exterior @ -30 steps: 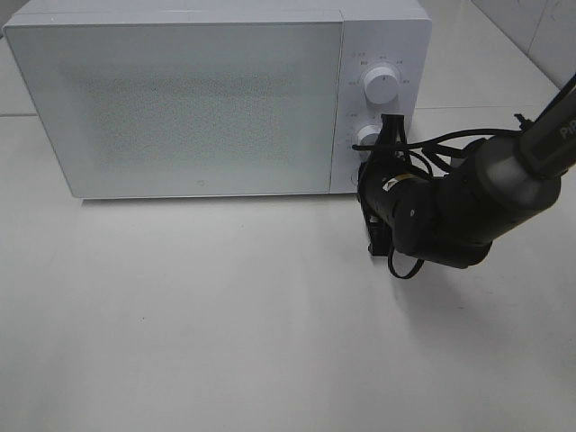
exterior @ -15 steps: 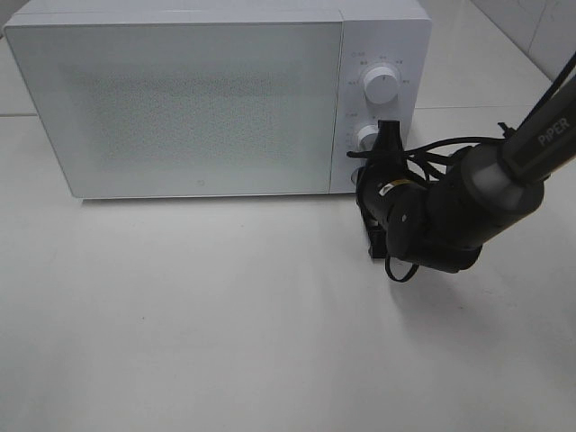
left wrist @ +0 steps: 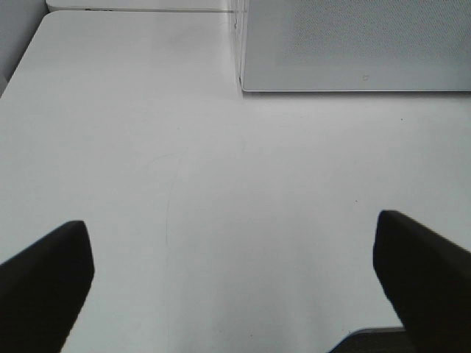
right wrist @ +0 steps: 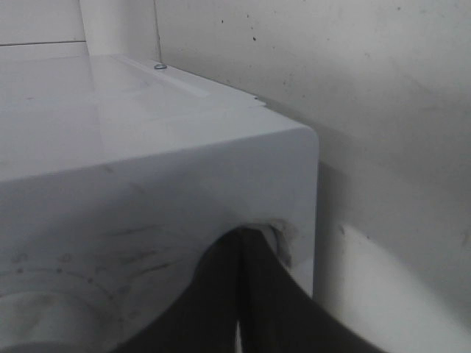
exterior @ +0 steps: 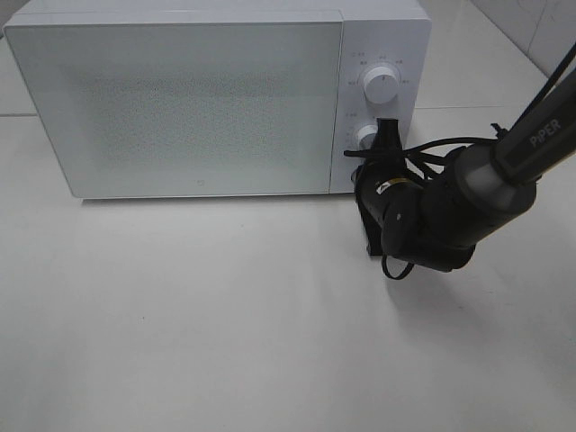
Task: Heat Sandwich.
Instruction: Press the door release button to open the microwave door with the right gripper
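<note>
— What's moved?
— The right arm has edged left, toward the microwave (exterior: 180, 99).
— The sandwich?
— Not in sight; the microwave door is closed.
— Fingers?
— Right fingers (exterior: 389, 135) clenched on nothing, tips by the lower knob (exterior: 365, 137). Left fingers (left wrist: 44, 283) spread wide, empty, over the worktop (left wrist: 221, 147).

Only legible txt: "PiPER" on right arm (exterior: 551, 133); marks round microwave dials (exterior: 382, 85) too small.
</note>
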### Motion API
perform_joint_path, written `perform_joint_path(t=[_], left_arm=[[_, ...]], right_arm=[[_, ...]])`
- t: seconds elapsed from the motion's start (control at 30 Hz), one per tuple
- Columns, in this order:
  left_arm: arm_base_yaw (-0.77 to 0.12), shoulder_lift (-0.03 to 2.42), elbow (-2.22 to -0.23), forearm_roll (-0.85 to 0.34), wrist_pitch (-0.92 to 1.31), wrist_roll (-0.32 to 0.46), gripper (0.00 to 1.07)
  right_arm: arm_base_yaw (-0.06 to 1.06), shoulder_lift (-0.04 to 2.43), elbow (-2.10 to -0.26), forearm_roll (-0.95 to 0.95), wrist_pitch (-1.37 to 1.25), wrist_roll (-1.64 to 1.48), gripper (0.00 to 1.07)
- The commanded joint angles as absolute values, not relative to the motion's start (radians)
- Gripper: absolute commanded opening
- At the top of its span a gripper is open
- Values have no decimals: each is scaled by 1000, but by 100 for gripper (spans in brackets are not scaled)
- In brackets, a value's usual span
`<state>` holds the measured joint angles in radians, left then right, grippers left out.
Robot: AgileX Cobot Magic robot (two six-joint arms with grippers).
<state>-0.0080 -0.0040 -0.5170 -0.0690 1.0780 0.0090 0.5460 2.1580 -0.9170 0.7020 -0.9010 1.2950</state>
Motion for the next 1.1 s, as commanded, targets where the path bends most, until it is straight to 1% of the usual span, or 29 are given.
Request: perform_joint_path(t=[0.03, 0.17, 0.33, 1.1], left_arm=[[-1, -11, -515, -69, 1071, 9, 98], [-1, -11, -515, -69, 1071, 9, 98], [-1, -11, -515, -69, 1071, 10, 98], [-1, -11, -515, -69, 1071, 10, 98]], right_arm=[[514, 2144, -981, 657, -1068, 1268, 0], [473, 2162, -1053, 621, -1083, 1229, 0], [465, 2172, -1087, 610, -1081, 1234, 0], [465, 2172, -1086, 609, -1043, 1230, 0]])
